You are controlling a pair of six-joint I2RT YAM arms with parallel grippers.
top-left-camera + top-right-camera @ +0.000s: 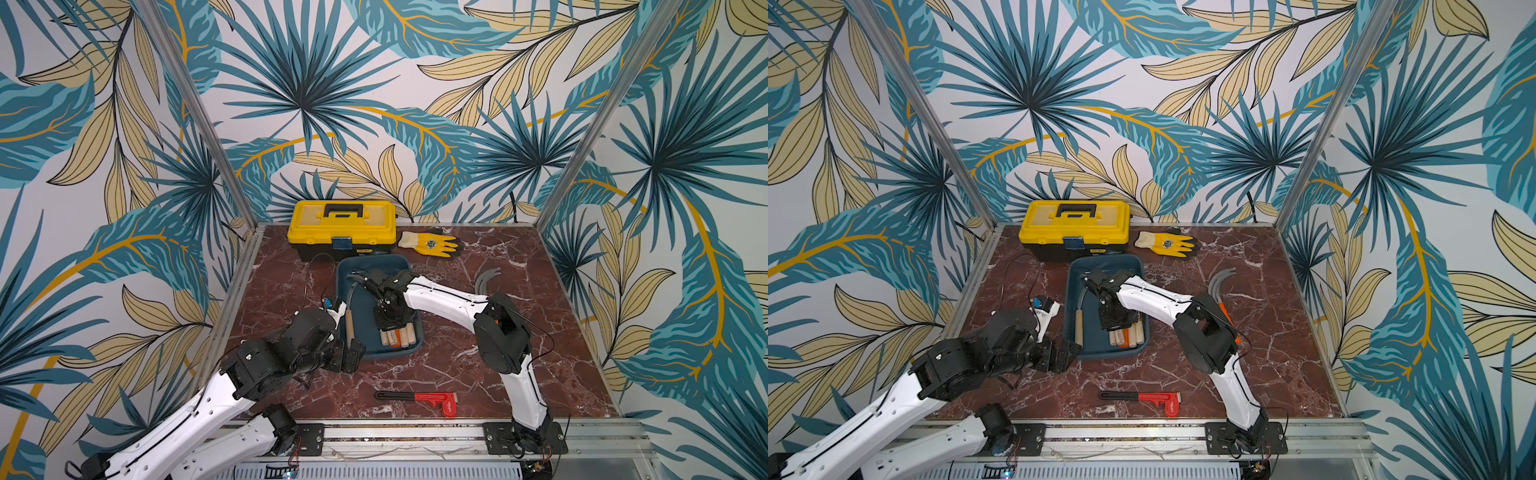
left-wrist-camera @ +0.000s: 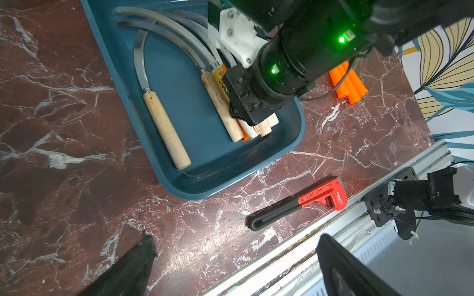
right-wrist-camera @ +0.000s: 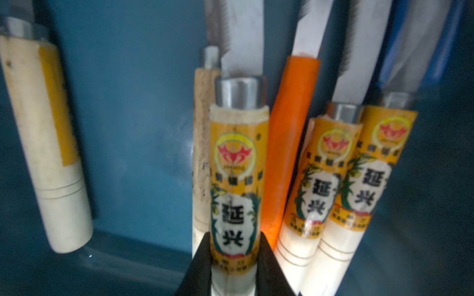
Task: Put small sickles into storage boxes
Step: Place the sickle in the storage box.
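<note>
the right gripper point(image 3: 234, 258) is clamping a sickle point(image 3: 237, 166) by its handle, low in the tray point(image 2: 213, 189), tight beside other sickles point(image 3: 338, 179). to release well, it is likely needing to rest the handle flat, part its jaws gently and lift straight up. the left gripper point(image 1: 352, 354) is hovering, jaws apart.

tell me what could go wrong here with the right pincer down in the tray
The right pincer grips the labelled sickle close against neighbouring sickles in the tray; opening or lifting might knock them askew. The orange-handled sickles lie on the table near that arm's elbow, which could sweep them.
</note>
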